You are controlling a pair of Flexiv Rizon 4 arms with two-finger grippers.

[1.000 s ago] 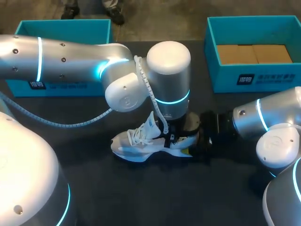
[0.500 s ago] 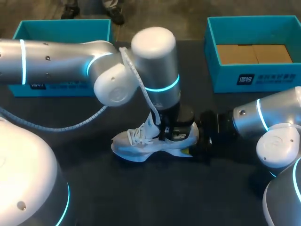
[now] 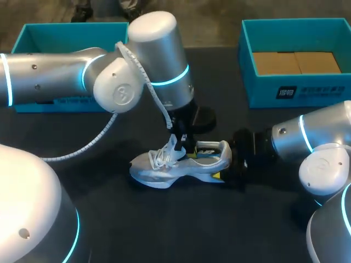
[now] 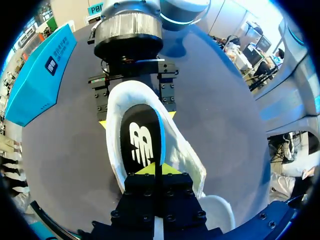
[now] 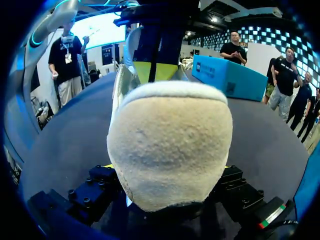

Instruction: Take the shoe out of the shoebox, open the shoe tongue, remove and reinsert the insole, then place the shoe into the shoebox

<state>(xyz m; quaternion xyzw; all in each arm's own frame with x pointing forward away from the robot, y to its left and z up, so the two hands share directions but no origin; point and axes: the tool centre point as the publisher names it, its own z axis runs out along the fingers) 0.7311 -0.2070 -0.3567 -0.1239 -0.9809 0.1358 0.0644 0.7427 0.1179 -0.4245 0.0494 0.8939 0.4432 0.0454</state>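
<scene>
A white sneaker (image 3: 164,167) lies on the dark table with its toe to the left. My right gripper (image 3: 226,167) is shut on its heel (image 5: 170,150), one finger on each side. My left gripper (image 3: 184,145) hangs over the shoe's opening, just behind the laces. In the left wrist view, its yellow tips (image 4: 156,170) are pinched together on the front end of the black insole (image 4: 142,142). The insole carries a white logo and a blue edge, and slopes up out of the shoe. The right gripper (image 4: 136,117) shows beyond it at the heel.
A teal box (image 3: 307,90) with brown cardboard inside stands at the back right. A second teal box (image 3: 66,26) stands at the back left, partly behind my left arm. Bare dark table lies in front of the shoe.
My left arm has risen and drawn back to the left, uncovering the shoe's opening and bringing the insole's logo end up. The shoe and my right arm have stayed put.
</scene>
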